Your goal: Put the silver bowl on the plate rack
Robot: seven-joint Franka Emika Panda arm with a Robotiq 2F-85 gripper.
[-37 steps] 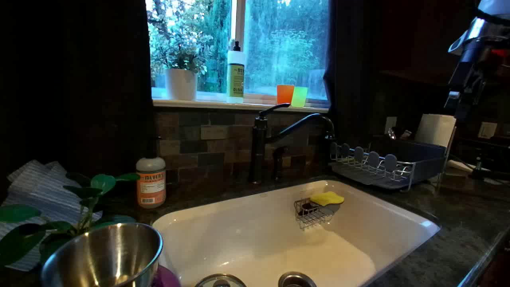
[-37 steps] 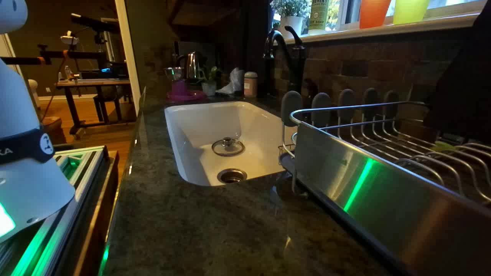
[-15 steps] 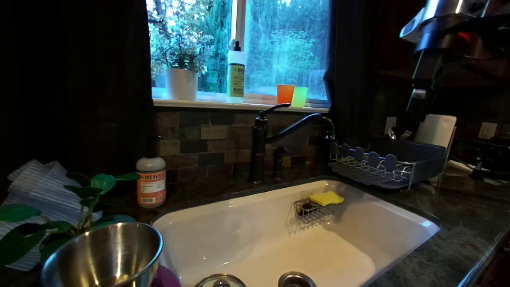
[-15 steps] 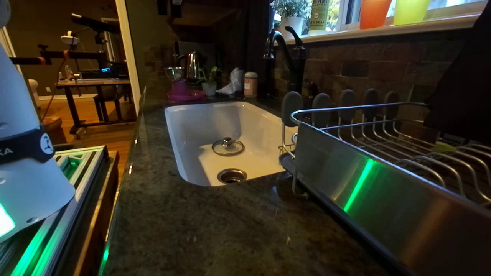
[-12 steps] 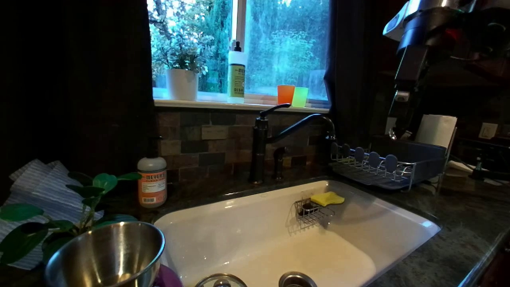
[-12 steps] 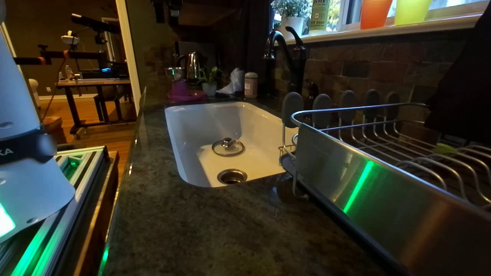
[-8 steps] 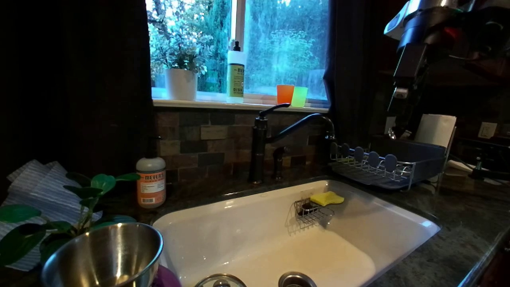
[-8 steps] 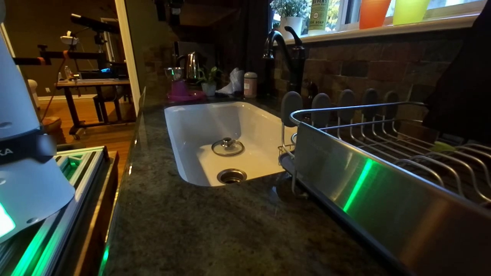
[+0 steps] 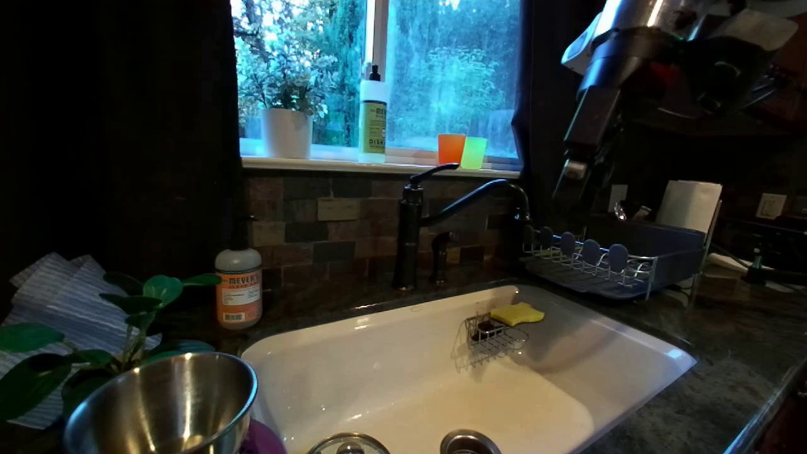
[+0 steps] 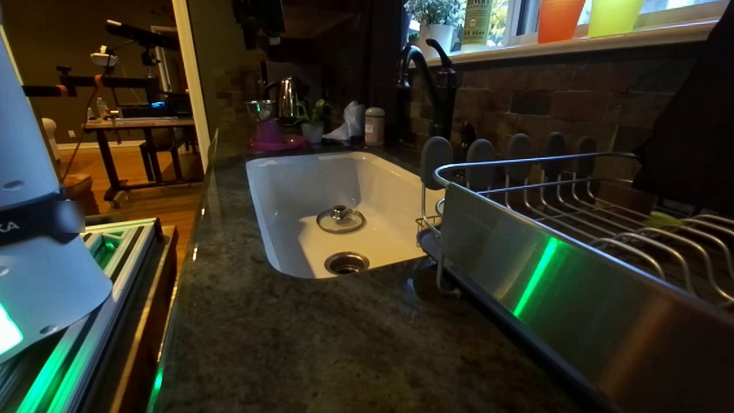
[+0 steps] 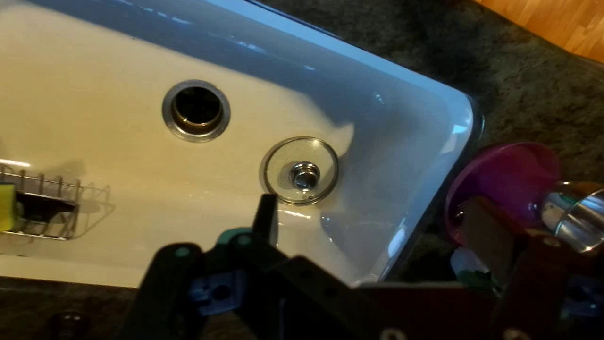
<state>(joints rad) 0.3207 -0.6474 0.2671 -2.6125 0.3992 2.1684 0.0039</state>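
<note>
The silver bowl (image 9: 167,403) is at the near left corner of the sink in an exterior view. In an exterior view the silver bowl (image 10: 261,109) sits on top of a purple object (image 10: 268,133). Part of the bowl (image 11: 583,219) shows at the right edge of the wrist view. The plate rack (image 9: 592,268) stands on the counter right of the sink; its wires and steel panel (image 10: 504,252) show close up in an exterior view. My gripper (image 11: 373,208) is open and empty, high above the sink. In an exterior view the gripper (image 9: 572,189) is above and behind the rack's front prongs.
The white sink (image 9: 403,403) holds a glass lid (image 11: 302,186) and a wire caddy with a yellow sponge (image 9: 517,313). A dark faucet (image 9: 411,233) rises behind it. An orange-labelled bottle (image 9: 239,290) and a leafy plant (image 9: 161,290) stand near the bowl.
The arm and gripper have moved left across the exterior view, from the far right edge toward the sink, and lower in the last half second. The bowl and rack have not moved.
</note>
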